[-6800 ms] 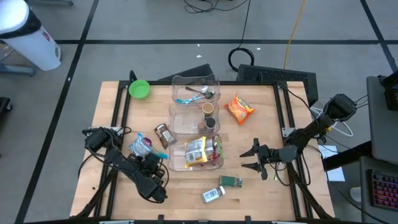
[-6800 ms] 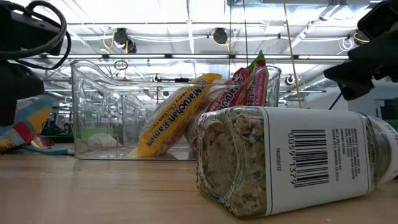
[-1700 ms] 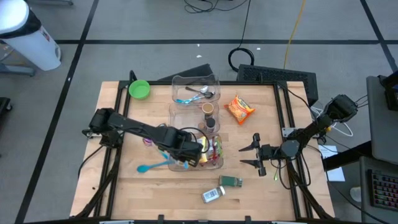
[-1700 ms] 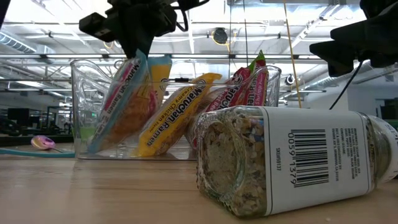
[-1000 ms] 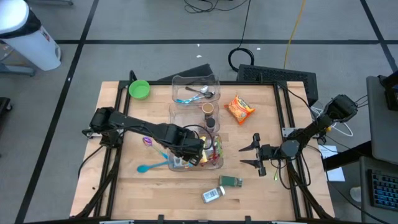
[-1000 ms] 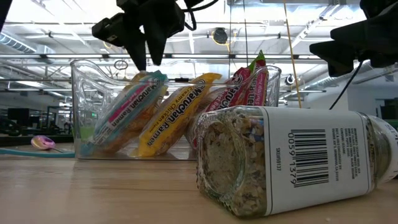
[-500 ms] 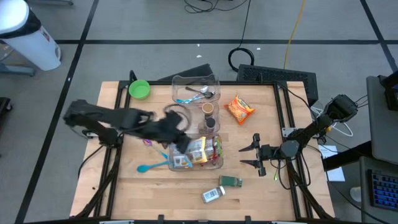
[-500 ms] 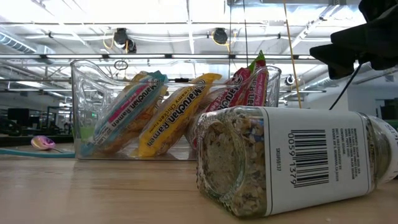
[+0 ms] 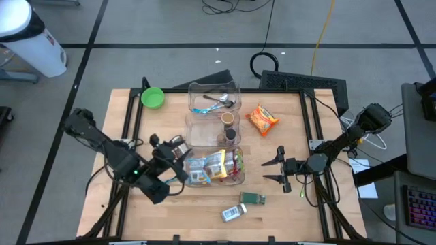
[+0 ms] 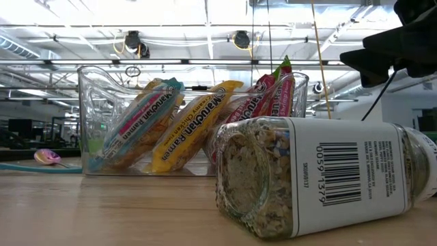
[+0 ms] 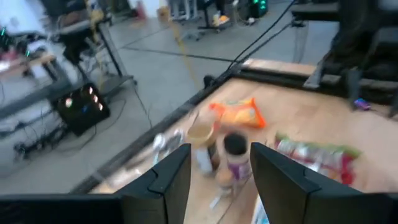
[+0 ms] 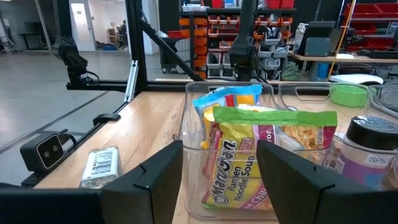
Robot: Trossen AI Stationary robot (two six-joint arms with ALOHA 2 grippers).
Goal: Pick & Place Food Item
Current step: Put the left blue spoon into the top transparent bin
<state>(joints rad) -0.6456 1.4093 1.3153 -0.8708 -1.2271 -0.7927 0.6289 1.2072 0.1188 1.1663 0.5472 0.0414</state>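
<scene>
The left gripper point(image 9: 178, 165) has pulled back from the clear bin point(image 9: 238, 178) to its left edge, fingers parted and holding nothing. The blue-edged ramen packet point(image 10: 133, 126) it carried now leans inside that bin beside the yellow Maruchan Ramen packet point(image 10: 188, 126) and the red packets point(image 10: 270, 96). The teal spoon point(image 10: 41, 162) has stayed on the wooden table point(image 9: 300, 211). The spice jar point(image 10: 321, 178) lies on its side in front, as before. The right gripper point(image 9: 276, 170) still hovers right of the bin, fingers spread, empty. An orange snack bag point(image 9: 261, 119) lies farther back; a grey floor with dark lines surrounds the table.
</scene>
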